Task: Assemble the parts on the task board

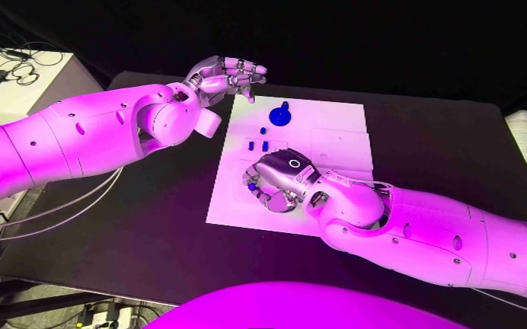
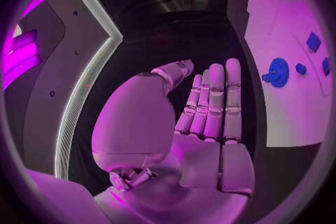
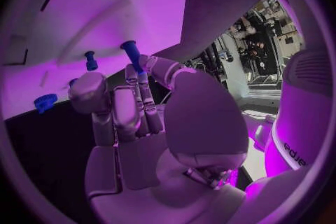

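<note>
The white task board (image 1: 330,140) lies mid-table. A blue gear (image 1: 281,116) stands near its far edge, with small blue parts (image 1: 259,145) just nearer me. My left hand (image 1: 225,76) hovers off the board's far left corner, fingers straight and side by side (image 2: 210,106), holding nothing; the left wrist view shows the gear (image 2: 279,71) and the board (image 2: 280,17) beside it. My right hand (image 1: 280,180) is curled over the board's near left part. In the right wrist view its thumb and fingertips pinch a blue peg (image 3: 131,53) over the board (image 3: 105,0).
A second blue peg (image 3: 90,60) and the blue gear (image 3: 45,102) stand beyond the right hand's fingers. A small blue block (image 2: 313,42) and a blue knob (image 2: 301,69) sit by the gear. Black table (image 1: 143,215) surrounds the board; cables hang off its left side.
</note>
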Controlling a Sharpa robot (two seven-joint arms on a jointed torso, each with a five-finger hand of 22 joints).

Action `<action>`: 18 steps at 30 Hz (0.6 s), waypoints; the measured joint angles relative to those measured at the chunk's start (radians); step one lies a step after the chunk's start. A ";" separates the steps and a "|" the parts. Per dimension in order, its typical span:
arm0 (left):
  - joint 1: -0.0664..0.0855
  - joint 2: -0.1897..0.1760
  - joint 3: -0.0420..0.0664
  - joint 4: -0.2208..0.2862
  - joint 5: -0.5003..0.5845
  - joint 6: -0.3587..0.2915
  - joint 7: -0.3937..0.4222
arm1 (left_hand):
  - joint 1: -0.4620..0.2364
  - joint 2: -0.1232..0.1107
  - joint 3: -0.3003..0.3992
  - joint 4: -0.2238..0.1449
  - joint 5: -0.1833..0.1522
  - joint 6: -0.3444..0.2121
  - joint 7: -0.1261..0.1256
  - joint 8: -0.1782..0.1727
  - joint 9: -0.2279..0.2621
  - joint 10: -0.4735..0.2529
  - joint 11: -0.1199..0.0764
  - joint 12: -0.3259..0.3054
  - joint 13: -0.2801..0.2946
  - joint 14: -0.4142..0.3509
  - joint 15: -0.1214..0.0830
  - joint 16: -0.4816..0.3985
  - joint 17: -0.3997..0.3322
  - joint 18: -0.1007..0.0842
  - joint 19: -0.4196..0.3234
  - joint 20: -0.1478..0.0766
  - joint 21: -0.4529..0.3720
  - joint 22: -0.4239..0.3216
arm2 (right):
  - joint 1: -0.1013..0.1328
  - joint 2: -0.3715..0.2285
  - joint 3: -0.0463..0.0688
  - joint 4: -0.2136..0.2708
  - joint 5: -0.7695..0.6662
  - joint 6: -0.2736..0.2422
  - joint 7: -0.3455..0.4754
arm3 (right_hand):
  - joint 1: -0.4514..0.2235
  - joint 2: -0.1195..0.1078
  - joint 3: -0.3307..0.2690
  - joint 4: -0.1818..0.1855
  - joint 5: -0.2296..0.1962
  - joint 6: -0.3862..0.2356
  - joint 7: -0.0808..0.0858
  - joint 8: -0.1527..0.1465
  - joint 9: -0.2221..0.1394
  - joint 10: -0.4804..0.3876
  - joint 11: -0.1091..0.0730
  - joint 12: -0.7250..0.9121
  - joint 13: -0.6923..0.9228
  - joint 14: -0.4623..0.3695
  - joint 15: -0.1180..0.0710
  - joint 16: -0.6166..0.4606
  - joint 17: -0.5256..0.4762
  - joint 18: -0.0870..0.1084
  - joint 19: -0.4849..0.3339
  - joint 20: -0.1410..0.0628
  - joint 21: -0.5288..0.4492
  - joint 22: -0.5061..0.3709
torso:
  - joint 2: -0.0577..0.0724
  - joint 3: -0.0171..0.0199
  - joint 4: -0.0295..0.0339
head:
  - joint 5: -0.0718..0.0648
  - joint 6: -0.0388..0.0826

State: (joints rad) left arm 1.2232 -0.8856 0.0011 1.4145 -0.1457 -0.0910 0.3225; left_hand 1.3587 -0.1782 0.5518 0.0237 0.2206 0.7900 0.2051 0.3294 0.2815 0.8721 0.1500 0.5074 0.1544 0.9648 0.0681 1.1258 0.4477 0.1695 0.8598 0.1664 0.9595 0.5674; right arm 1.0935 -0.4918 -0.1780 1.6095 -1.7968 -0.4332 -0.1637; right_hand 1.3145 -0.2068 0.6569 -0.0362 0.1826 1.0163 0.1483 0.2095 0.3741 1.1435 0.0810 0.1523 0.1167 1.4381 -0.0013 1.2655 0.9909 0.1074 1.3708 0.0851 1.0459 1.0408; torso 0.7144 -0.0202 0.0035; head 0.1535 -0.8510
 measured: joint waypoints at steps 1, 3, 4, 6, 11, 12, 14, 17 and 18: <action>0.000 0.000 0.000 0.000 0.000 0.000 0.000 | 0.000 0.000 0.000 0.000 0.000 0.000 0.000 0.000 0.000 0.000 0.000 0.000 0.000 0.000 0.000 0.000 0.000 0.000 0.000 0.000 0.000 0.000 | -0.001 0.000 -0.001 0.000 0.001 -0.001 0.003 | -0.009 -0.009 -0.006 0.002 0.001 -0.004 0.005 -0.003 -0.001 -0.011 0.003 -0.011 -0.008 -0.008 0.002 -0.011 -0.016 0.000 -0.008 0.004 -0.017 -0.015 | 0.000 0.0001 0.0000 | 0.000 0.000; 0.000 0.000 0.000 0.000 0.000 0.000 -0.001 | 0.000 0.000 0.000 0.000 0.000 0.000 0.000 0.000 0.000 0.000 0.000 0.000 0.000 0.000 0.000 0.000 0.000 0.000 0.000 0.000 0.000 0.000 | -0.003 -0.002 -0.005 -0.003 0.002 -0.001 0.008 | -0.026 -0.027 -0.030 0.004 -0.001 -0.038 0.011 -0.022 -0.005 -0.063 0.018 -0.038 -0.030 -0.048 0.012 -0.064 -0.094 0.029 -0.050 0.017 -0.109 -0.096 | 0.000 0.0004 0.0000 | 0.000 0.001; 0.000 0.000 0.000 0.000 0.000 0.000 -0.001 | 0.000 0.000 0.000 0.000 0.000 0.000 0.000 0.000 0.000 0.000 0.000 0.000 0.000 0.000 0.000 0.000 0.000 0.000 0.000 0.000 0.000 0.000 | -0.005 -0.002 -0.006 -0.003 0.003 -0.001 0.010 | -0.018 -0.034 -0.050 0.003 -0.001 -0.054 0.014 -0.030 -0.008 -0.088 0.023 -0.044 -0.038 -0.067 0.017 -0.086 -0.127 0.037 -0.069 0.022 -0.149 -0.130 | 0.000 0.0004 0.0000 | 0.000 0.002; 0.000 -0.001 0.000 0.000 0.000 0.000 -0.001 | 0.000 0.000 0.000 0.000 0.000 0.000 0.000 0.000 0.000 0.000 0.000 0.000 0.000 0.000 0.000 0.000 0.000 0.000 0.000 0.000 0.000 0.000 | -0.006 -0.004 -0.006 -0.004 0.004 -0.001 0.015 | -0.002 -0.044 -0.091 0.000 0.002 -0.074 0.023 -0.042 -0.011 -0.127 0.032 -0.044 -0.046 -0.109 0.023 -0.123 -0.191 0.040 -0.105 0.030 -0.226 -0.195 | 0.000 0.0009 0.0000 | -0.002 0.002; 0.000 -0.001 0.000 0.000 0.000 0.000 -0.002 | 0.000 0.000 0.000 0.000 0.000 0.000 0.000 0.000 0.000 0.000 0.000 0.001 0.000 0.000 0.000 0.000 0.000 0.000 0.000 0.000 0.000 0.000 | -0.006 -0.007 -0.006 -0.004 0.006 -0.006 0.020 | 0.075 -0.013 -0.266 0.015 0.019 -0.126 0.032 -0.063 -0.024 -0.236 0.048 -0.006 -0.046 -0.198 0.039 -0.158 -0.288 0.056 -0.172 0.046 -0.356 -0.295 | 0.000 0.0011 0.0001 | -0.006 0.004; 0.000 -0.002 0.000 0.000 0.000 0.000 -0.002 | 0.000 0.000 0.000 0.000 0.000 0.000 0.000 0.000 0.000 0.000 0.000 0.004 0.000 0.000 0.000 0.000 0.000 0.000 0.000 0.000 0.000 -0.001 | -0.006 -0.008 -0.006 -0.004 0.006 -0.009 0.021 | 0.091 -0.008 -0.297 0.025 0.019 -0.133 0.033 -0.067 -0.027 -0.253 0.050 0.006 -0.045 -0.209 0.041 -0.158 -0.298 0.056 -0.175 0.050 -0.364 -0.299 | 0.000 0.0011 0.0001 | -0.006 0.005; 0.000 -0.002 0.000 0.000 0.000 0.000 -0.003 | 0.000 0.000 0.000 0.000 0.000 0.000 0.000 0.000 0.000 0.000 0.000 0.004 0.000 0.000 0.000 0.000 0.000 0.000 0.000 0.000 0.000 -0.001 | -0.006 -0.010 -0.006 -0.003 0.007 -0.013 0.022 | 0.128 -0.002 -0.360 0.055 0.024 -0.148 0.029 -0.074 -0.031 -0.290 0.054 0.036 -0.043 -0.235 0.046 -0.158 -0.330 0.056 -0.182 0.056 -0.375 -0.303 | 0.000 0.0010 0.0002 | -0.008 0.006; 0.000 -0.002 0.000 -0.001 0.000 0.000 -0.004 | 0.000 0.000 0.000 0.000 0.000 0.000 0.000 0.000 0.000 0.000 0.000 0.004 0.000 0.000 0.000 0.000 0.000 0.000 0.000 0.000 0.000 -0.001 | -0.006 -0.014 -0.006 0.001 0.009 -0.025 0.023 | 0.177 -0.007 -0.416 0.106 0.025 -0.173 0.028 -0.079 -0.034 -0.334 0.058 0.087 -0.037 -0.266 0.053 -0.150 -0.352 0.056 -0.194 0.058 -0.382 -0.300 | 0.001 0.0012 0.0005 | -0.010 0.009; 0.000 -0.002 0.000 -0.001 0.000 0.000 -0.005 | 0.000 0.000 0.000 0.000 0.000 0.000 0.000 0.000 0.000 0.000 0.000 0.004 0.000 0.000 0.000 0.000 0.000 0.000 0.000 0.000 0.000 -0.001 | -0.006 -0.017 -0.006 0.003 0.009 -0.030 0.024 | 0.200 -0.009 -0.437 0.133 0.027 -0.180 0.022 -0.079 -0.034 -0.354 0.060 0.113 -0.034 -0.270 0.057 -0.137 -0.358 0.056 -0.196 0.060 -0.382 -0.296 | 0.001 0.0012 0.0005 | -0.010 0.010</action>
State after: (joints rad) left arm 1.2232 -0.8874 0.0011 1.4133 -0.1457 -0.0910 0.3176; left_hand 1.3587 -0.1782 0.5518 0.0237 0.2206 0.7900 0.2051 0.3293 0.2815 0.8721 0.1501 0.5112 0.1544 0.9648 0.0681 1.1258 0.4477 0.1695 0.8598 0.1663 0.9595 0.5665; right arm 1.0876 -0.5083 -0.1838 1.6125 -1.7879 -0.4632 -0.1399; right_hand 1.5150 -0.2158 0.2201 0.0969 0.2092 0.8361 0.1705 0.1300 0.3402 0.7890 0.1409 0.2652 0.0828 1.1679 0.0555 1.1280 0.6334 0.1631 1.1745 0.1453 0.6640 0.7446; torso 0.7149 -0.0190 0.0040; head 0.1431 -0.8411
